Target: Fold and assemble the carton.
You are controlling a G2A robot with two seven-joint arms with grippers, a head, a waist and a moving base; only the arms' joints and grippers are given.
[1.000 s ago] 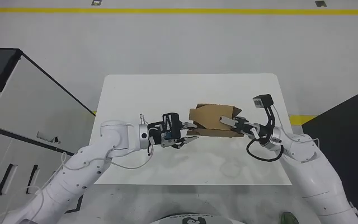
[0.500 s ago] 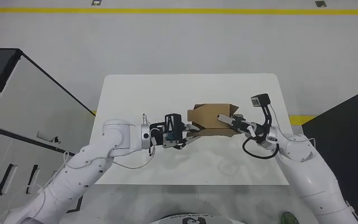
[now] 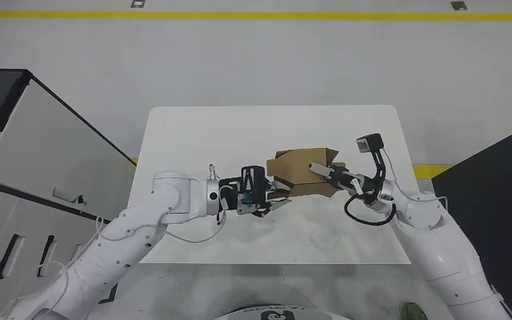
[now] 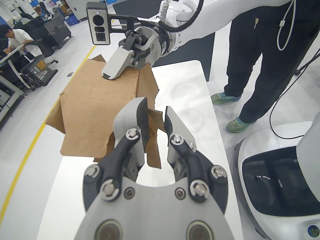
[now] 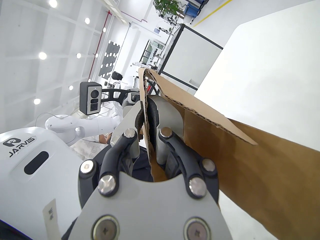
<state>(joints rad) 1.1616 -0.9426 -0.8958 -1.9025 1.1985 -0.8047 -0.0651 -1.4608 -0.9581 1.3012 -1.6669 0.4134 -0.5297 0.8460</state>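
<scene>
1. Carton [image 3: 302,168] was held in the air over the middle of the table [image 3: 200,136], partly erected. Its long axis ran across the table from one gripper to the other.
2. Right gripper [image 5: 145,106] was clamped on the carton's upper panel at the end on the robot's right. One finger lay on top of the board and the other beneath it.
3. Left gripper [image 4: 153,112] sat at the opposite end, its fingers parted and holding nothing.
4. A loose end flap [image 4: 153,148] hung directly ahead of the left fingertips, in line with the gap between them. Contact with either pad could not be confirmed.
5. Assessment: the left gripper was the nearer to the unfolded flaps, so the flap work appeared to fall to it. A short straight advance along the carton's long axis would likely bring the flap between the pads.
6. Risk noted: with a single hold at the far end, the carton could pivot if pushed.
</scene>
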